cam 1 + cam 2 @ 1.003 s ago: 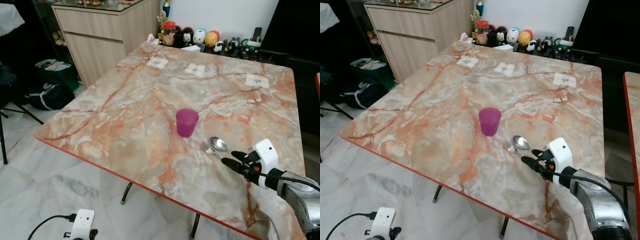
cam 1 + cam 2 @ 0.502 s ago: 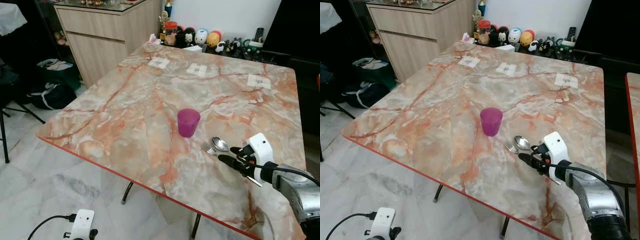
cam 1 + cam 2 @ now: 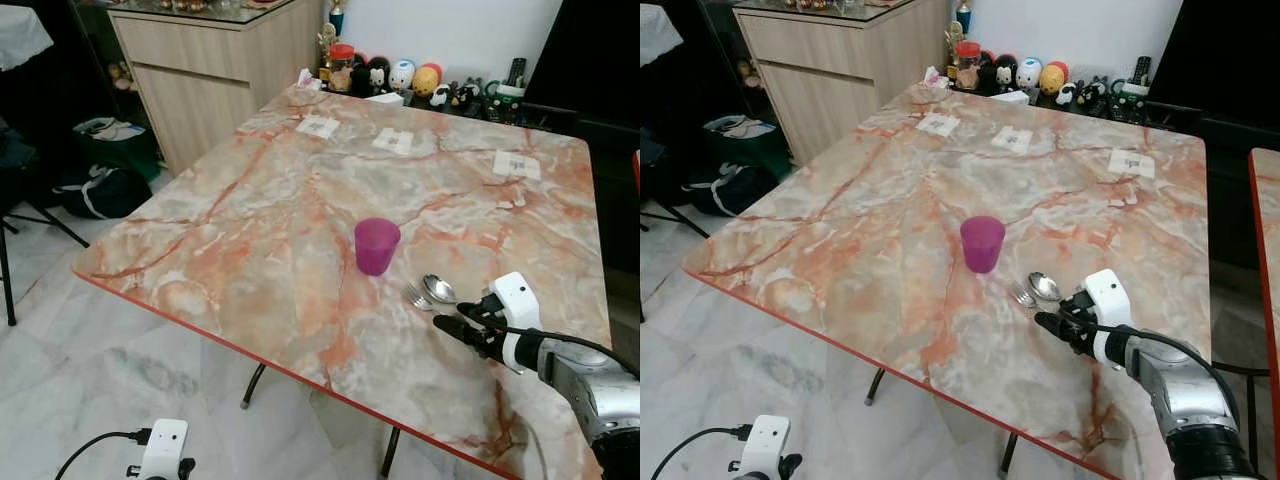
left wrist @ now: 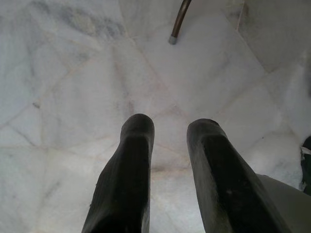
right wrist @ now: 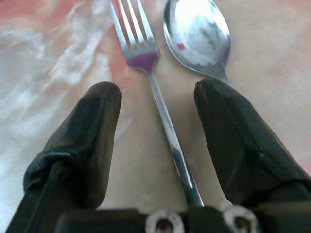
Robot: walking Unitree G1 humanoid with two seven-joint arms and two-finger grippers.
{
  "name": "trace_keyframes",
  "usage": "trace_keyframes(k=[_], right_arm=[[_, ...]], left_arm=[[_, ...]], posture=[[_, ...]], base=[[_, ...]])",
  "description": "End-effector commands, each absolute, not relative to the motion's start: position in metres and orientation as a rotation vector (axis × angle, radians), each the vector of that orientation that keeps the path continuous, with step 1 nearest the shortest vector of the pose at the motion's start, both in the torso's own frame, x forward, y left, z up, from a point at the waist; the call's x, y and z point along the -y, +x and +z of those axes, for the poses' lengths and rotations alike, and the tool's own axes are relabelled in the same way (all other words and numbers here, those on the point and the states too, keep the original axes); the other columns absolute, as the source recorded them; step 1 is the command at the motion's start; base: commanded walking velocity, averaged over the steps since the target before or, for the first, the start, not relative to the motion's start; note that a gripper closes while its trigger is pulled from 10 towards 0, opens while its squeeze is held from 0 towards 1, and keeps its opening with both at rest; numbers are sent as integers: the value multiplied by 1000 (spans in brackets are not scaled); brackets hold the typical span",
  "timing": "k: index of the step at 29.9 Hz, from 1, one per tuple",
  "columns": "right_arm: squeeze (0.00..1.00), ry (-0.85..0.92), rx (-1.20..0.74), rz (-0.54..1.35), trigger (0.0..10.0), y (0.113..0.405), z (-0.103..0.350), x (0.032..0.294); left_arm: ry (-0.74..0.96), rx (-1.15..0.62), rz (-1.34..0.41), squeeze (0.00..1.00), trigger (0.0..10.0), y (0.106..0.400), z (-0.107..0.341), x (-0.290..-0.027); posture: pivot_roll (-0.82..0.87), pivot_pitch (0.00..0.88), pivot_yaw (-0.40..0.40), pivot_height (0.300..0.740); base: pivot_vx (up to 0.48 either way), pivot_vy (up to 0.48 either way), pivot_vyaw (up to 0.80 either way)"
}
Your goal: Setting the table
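We are seeing the left hand (image 4: 167, 145) hanging over the pale marble floor (image 4: 73, 73), its fingers spread with nothing between them. The right hand (image 5: 158, 121) is resting low on the tabletop (image 3: 250, 230), fingers spread and straddling the thin steel handle of the fork (image 5: 146, 63); the tines are pointing away beyond the fingertips. The spoon (image 5: 199, 36), polished bowl up, is lying just beside the fork. Farther on, a translucent purple cup (image 3: 376, 245) is standing upright on the glossy orange-veined marble. Small white cards (image 3: 516, 164) are lying near the far edge.
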State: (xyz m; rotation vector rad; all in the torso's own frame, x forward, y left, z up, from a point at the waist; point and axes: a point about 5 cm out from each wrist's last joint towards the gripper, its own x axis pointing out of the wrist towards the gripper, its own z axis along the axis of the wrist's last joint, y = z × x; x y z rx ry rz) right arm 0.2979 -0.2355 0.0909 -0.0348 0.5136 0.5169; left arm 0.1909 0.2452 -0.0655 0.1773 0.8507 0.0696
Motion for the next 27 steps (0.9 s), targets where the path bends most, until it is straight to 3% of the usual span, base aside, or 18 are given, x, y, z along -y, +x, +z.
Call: trace_keyframes(k=[1,8,9,10,11,12,13,14,15,16,20,21,22,23,24,25,26,27], right_arm=[[0,-53,-520,535,10000,296,89,236],[0,-65,-532,522,10000,296,85,238],[0,-88,-540,506,7490,297,84,240],[0,-98,-543,499,7490,297,83,241],[0,-104,-544,494,2784,297,83,241],[0,-104,-550,487,0,298,82,243],[0,-111,-552,483,0,298,81,244],[0,-121,-554,469,4824,299,80,245],[0,-125,-556,461,4824,300,80,246],[0,-122,-555,467,10000,300,80,245],[0,-116,-550,479,9569,300,81,244],[0,-118,-539,481,1373,301,81,243],[0,-118,-535,481,1373,301,81,243],[0,-117,-533,482,0,302,81,242],[0,-117,-531,484,0,302,81,241],[0,-118,-531,488,5529,303,80,240],[0,-115,-536,491,9373,302,79,239],[0,-114,-541,496,7647,302,78,239]], left_arm=[[162,-867,86,0,10000,187,-68,-247],[164,-866,88,0,10000,187,-67,-248],[164,-865,88,0,10000,187,-67,-248],[164,-864,88,0,10000,188,-67,-248],[164,-864,88,0,10000,188,-66,-248],[165,-862,88,0,10000,188,-66,-248],[165,-862,88,0,10000,188,-66,-249],[166,-862,88,0,10000,188,-66,-249],[166,-861,87,0,10000,189,-66,-249],[166,-861,87,0,10000,189,-66,-249],[166,-859,86,0,10000,189,-66,-249],[166,-859,86,0,10000,189,-66,-249],[166,-859,86,0,10000,189,-66,-249],[166,-859,87,0,10000,189,-66,-249],[165,-859,87,0,10000,189,-66,-249],[165,-859,88,0,10000,189,-66,-249],[165,-860,88,0,10000,189,-66,-249],[165,-860,88,0,10000,189,-66,-249]], posture=[[56,26,-5,740],[57,30,-3,740],[59,31,-3,740],[60,32,-3,740],[60,32,-3,740],[60,32,-3,740],[61,32,-3,740],[62,33,-2,740],[62,32,-2,740],[62,32,-2,740],[64,32,-3,740],[64,33,-3,740],[66,32,-4,740],[66,32,-4,740],[66,32,-4,740],[66,32,-4,740],[66,32,-4,740],[67,32,-5,740]], base=[[0,0,0],[0,0,0],[0,0,0],[0,0,0],[0,0,0],[0,0,0],[0,0,0],[0,0,0],[0,0,0],[0,0,0],[0,0,0],[0,0,0],[0,0,0],[0,0,0],[0,0,0],[0,0,0],[0,0,0],[0,0,0]])
